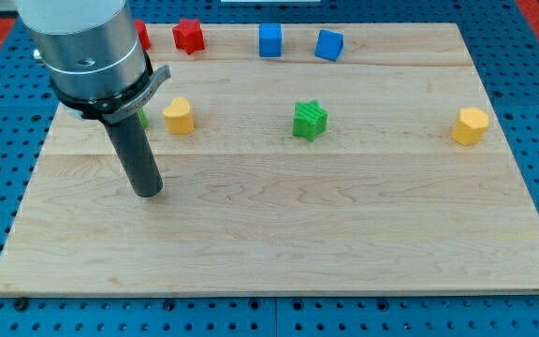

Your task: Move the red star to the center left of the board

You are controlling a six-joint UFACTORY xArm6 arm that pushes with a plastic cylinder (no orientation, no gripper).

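The red star (pixel 188 36) sits at the view's top edge of the wooden board (pixel 279 225), left of centre. My tip (pixel 146 193) rests on the board at the centre left, well below the red star and slightly to its left, touching no block. A yellow block (pixel 179 115) lies between them, just up and right of the rod. The arm's body hides part of the board's top left corner.
A second red block (pixel 143 36) and a green block (pixel 143 119) peek out from behind the arm. Two blue blocks (pixel 269 40) (pixel 328 44) sit at the top centre. A green star (pixel 310 120) is mid-board and a yellow hexagon (pixel 471 125) at the right.
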